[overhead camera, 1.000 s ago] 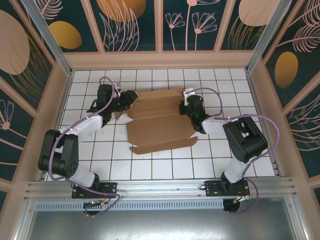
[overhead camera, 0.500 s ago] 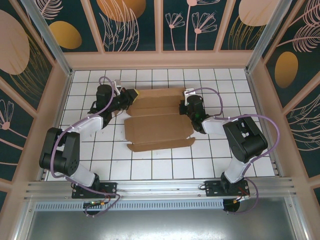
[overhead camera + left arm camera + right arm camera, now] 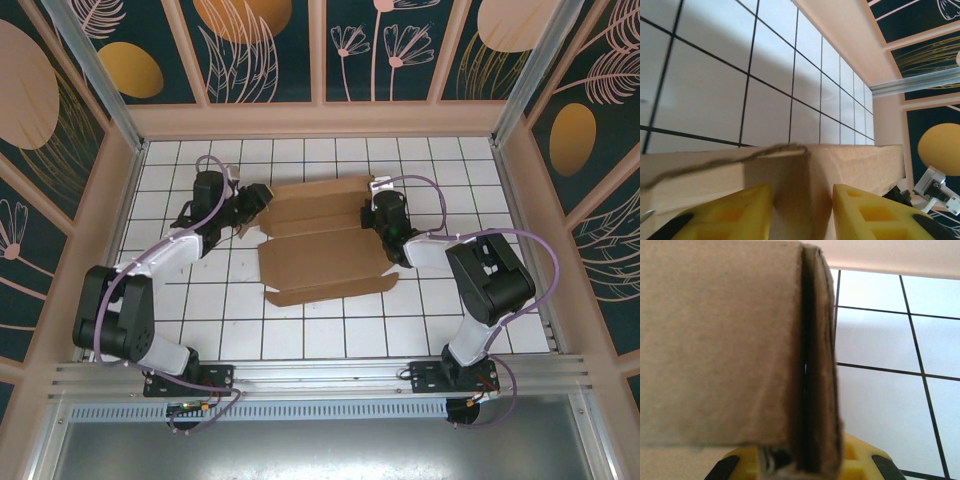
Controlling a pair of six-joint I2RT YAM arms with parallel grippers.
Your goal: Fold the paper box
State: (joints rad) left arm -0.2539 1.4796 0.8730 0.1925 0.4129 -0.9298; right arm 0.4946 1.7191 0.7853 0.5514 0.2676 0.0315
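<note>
Sitting mid-frame in the top view on the white tiled table (image 3: 300, 335), the paper box (image 3: 322, 262) is part-folded, flaps raised along its upper edge. Right gripper (image 3: 373, 216) is pinching the box's right-end flap. Left gripper (image 3: 254, 196) is at the upper-left corner, yellow fingers (image 3: 735, 210) spread, with a cardboard fold between them.

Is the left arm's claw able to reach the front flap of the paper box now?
Probably yes: the left claw sits open at the paper box's far left corner, and bare tiles lie beside the front flap, nothing blocking.
</note>
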